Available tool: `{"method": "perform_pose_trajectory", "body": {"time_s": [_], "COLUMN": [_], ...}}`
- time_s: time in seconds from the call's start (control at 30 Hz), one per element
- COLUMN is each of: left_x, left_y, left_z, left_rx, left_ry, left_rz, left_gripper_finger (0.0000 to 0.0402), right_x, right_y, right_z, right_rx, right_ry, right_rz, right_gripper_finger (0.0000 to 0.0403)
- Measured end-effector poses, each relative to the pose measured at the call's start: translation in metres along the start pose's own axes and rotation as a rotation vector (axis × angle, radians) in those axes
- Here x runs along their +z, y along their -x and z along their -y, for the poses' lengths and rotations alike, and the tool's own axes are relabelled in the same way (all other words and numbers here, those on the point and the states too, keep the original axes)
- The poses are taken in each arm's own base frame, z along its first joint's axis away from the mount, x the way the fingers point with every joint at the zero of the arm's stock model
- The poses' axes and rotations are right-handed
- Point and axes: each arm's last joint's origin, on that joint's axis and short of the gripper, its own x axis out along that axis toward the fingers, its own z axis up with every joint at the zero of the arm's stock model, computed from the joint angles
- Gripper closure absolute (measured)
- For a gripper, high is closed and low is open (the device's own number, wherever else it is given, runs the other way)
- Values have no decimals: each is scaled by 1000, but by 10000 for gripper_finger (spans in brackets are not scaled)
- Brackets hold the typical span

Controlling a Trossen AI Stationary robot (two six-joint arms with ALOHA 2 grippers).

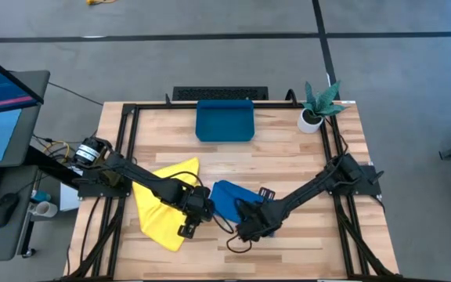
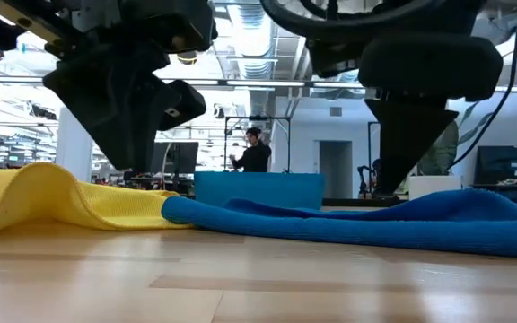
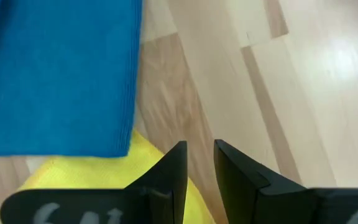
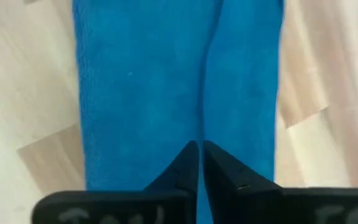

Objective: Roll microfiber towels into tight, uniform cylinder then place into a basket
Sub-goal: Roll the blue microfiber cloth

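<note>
Hovering over blue towel (image 1: 224, 198) near table's front middle: right gripper (image 4: 200, 163), fingers nearly together, seemingly over fold. Left gripper (image 3: 200, 163) slightly parted, empty, over yellow towel (image 1: 163, 207) edge. Basket (image 1: 225, 121) well behind.

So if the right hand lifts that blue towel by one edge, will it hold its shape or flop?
Probably flop: the blue towel lies in soft folds and humps on the table, like limp cloth. It likely drapes and unfolds when lifted, since a crease already runs along it by the right hand. It looks light, and unlikely to slip from a firm pinch.
</note>
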Motion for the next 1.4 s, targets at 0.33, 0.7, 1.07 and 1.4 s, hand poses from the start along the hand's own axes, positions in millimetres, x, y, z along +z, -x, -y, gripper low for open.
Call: {"method": "perform_pose_trajectory", "body": {"time_s": [0.33,0.7,1.07,1.4], "left_x": [-3,-3,3,20], "left_y": [0,0,6,24], "left_z": [6,6,6,9], "left_rx": [9,9,35,57], "left_ry": [7,12,-3,-82], "left_rz": [-25,-25,-29,-8], "left_gripper_finger": [332,332,332,332], "right_x": [-6,-5,-27,-56], "right_y": [-16,-19,21,41], "right_z": [7,24,25,7], "right_rx": [-14,-124,-192,-198], "right_ry": [-39,-132,-54,-37], "right_rz": [-43,-101,-8,93], "right_gripper_finger": [392,395,386,393]}}
